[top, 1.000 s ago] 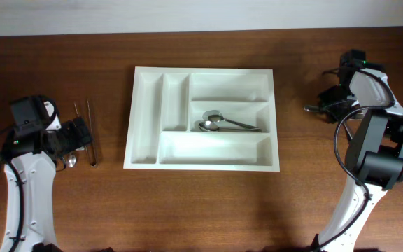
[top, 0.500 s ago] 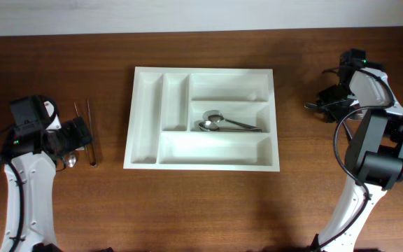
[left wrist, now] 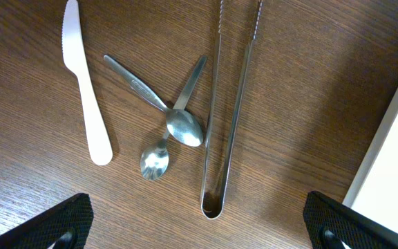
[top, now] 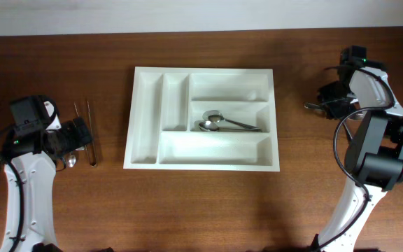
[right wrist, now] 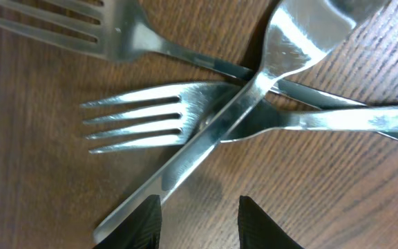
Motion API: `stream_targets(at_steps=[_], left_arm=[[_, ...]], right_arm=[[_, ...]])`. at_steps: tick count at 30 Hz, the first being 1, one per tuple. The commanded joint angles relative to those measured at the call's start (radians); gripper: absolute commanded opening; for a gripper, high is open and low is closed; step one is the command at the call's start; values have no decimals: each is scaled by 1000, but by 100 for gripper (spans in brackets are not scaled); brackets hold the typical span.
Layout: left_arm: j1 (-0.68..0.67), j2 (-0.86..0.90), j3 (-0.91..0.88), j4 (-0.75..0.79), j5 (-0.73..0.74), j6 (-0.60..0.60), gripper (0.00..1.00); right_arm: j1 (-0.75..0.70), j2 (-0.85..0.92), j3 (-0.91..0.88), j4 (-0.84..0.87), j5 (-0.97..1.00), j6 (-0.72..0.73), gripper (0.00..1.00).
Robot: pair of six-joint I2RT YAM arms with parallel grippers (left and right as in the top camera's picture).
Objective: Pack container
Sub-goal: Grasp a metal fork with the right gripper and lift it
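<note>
The white five-compartment container (top: 145, 119) lies mid-table, with two spoons (top: 219, 123) in its middle long compartment. My left gripper (top: 82, 136) is open wide, well above loose cutlery left of the container. In the left wrist view, between its fingertips (left wrist: 54, 225), lie steel tongs (left wrist: 226, 117), two crossed spoons (left wrist: 170, 131) and a white plastic knife (left wrist: 85, 90). My right gripper (top: 325, 98) hovers over crossed forks (right wrist: 150, 121) and a steel handle (right wrist: 206, 149) at the far right. It is open and empty (right wrist: 200, 225).
The container's white edge (left wrist: 392, 152) shows at the right of the left wrist view. A second fork (right wrist: 81, 28) lies at the top of the right wrist view. The tongs (top: 89, 133) lie parallel to the container's left wall.
My right gripper has shifted slightly toward the table's far edge. The left arm and the cutlery have not moved.
</note>
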Motion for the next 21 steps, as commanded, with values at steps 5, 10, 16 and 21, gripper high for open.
stream_targets(at_steps=[5,10,16,21], left_arm=[[5,4,18,3,11,12,99],[5,4,18,3,11,12,99],[5,4,18,3,11,12,99],[5,4,18,3,11,12,99]], right_arm=[[-2,-40,23,41,13,75,37],[-2,-29,23,44,43,88,38],[-10,-9,23,44,86,92,38],[-25,14,22,39,85,91,37]])
